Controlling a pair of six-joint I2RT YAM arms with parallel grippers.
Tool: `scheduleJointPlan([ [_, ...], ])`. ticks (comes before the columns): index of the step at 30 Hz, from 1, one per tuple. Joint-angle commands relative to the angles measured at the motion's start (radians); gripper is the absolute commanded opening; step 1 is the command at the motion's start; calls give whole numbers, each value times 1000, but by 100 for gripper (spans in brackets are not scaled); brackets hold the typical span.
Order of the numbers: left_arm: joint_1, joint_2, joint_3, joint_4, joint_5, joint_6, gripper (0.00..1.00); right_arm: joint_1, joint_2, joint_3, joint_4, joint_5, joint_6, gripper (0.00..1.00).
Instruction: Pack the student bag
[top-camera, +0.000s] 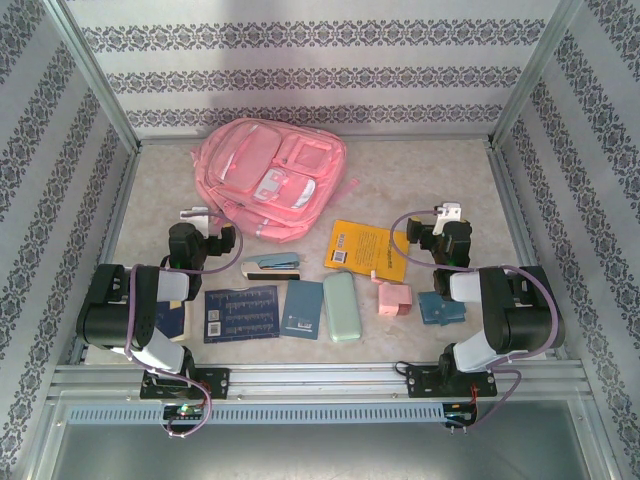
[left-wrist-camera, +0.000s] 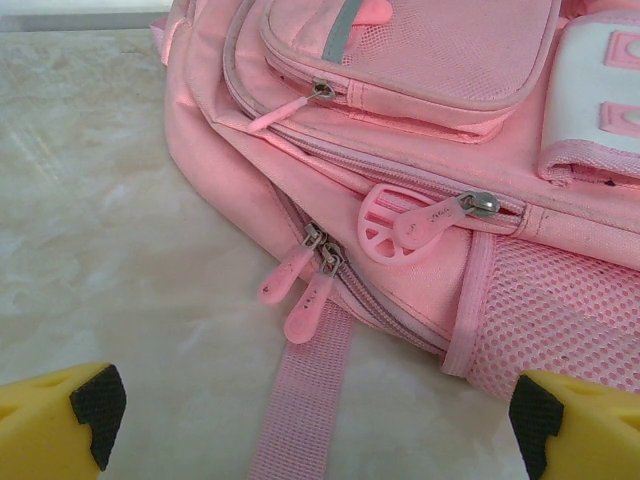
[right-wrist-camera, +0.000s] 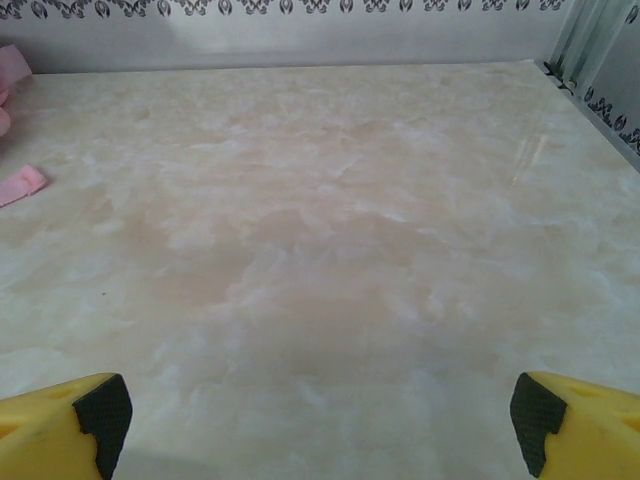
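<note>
Top view: high on the near side, looking down and forward over the whole surface (top-camera: 430, 180). Left wrist: low, very close, facing the bag (left-wrist-camera: 400, 150) front edge. Right wrist: low, looking across bare surface to the back wall (right-wrist-camera: 300, 40). Top shares bag with left wrist, surface with both.

student bag (top-camera: 270, 180) upper centre on table (top-camera: 440, 165). Row below: stapler (top-camera: 272, 265), navy booklet (top-camera: 241, 313), teal notebook (top-camera: 303, 308), mint case (top-camera: 341, 307), yellow book (top-camera: 368, 248), pink block (top-camera: 393, 299). left claw (top-camera: 198, 214) near bag's lower-left, right claw (top-camera: 450, 212) right of yellow book.
</note>
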Motion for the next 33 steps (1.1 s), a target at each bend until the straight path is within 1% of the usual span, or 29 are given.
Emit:
scheduleJointPlan([
  [1, -1, -72, 62, -136, 24, 23, 99, 40, -99, 102, -191, -22, -63, 98],
  [2, -9, -120, 81, -209, 7, 28, 99, 56, -143, 181, -395, -25, -94, 98],
  [4, -36, -221, 80, -259, -22, 55, 99, 88, -189, 277, -575, -44, -143, 98],
  [6, -88, -358, 96, -347, -49, 89, 99, 146, -265, 298, -606, -44, -152, 98],
  [8, -154, -491, 141, -498, -86, 62, 99, 246, -359, 299, -594, -12, -155, 98],
  [10, -200, -601, 222, -680, -117, -32, 99, 355, -428, 327, -632, 16, -135, 98],
  [12, -241, -685, 299, -826, -146, -166, 99, 465, -474, 391, -735, 35, -95, 98],
  [14, -304, -730, 407, -1025, -204, -278, 100, 578, -507, 477, -892, 52, -62, 98],
  [16, -358, -715, 544, -1228, -156, -271, 100, 660, -534, 548, -1016, 58, -8, 98],
  [17, -396, -689, 632, -1351, -172, -302, 99, 707, -545, 589, -1078, 89, 12, 98],
  [19, -409, -617, 785, -1582, -194, -393, 99, 782, -547, 675, -1202, 197, 70, 98],
  [21, -407, -537, 922, -1864, -349, -593, 99, 783, -527, 803, -1390, 255, 239, 98],
  [22, -400, -509, 954, -1911, -372, -596, 99, 759, -514, 895, -1553, 236, 325, 98],
  [23, -386, -501, 938, -1871, -294, -530, 99, 716, -510, 935, -1596, 166, 322, 98],
  [24, -378, -491, 921, -1837, -246, -504, 99, 676, -512, 939, -1598, 112, 321, 98],
  [25, -373, -461, 922, -1832, -240, -509, 99, 622, -519, 925, -1588, 57, 378, 98],
  [27, -354, -373, 964, -1849, -239, -525, 99, 495, -527, 877, -1534, -167, 473, 98],
  [28, -337, -320, 989, -1849, -225, -524, 99, 451, -509, 874, -1545, -229, 517, 98],
  [30, -282, -239, 1014, -1802, -159, -529, 99, 426, -472, 896, -1606, -271, 530, 98],
  [32, -186, -171, 1002, -1701, -70, -570, 99, 432, -471, 861, -1592, -243, 571, 98],
  [33, -149, -138, 997, -1648, -32, -582, 99, 422, -464, 851, -1596, -256, 582, 98],
])
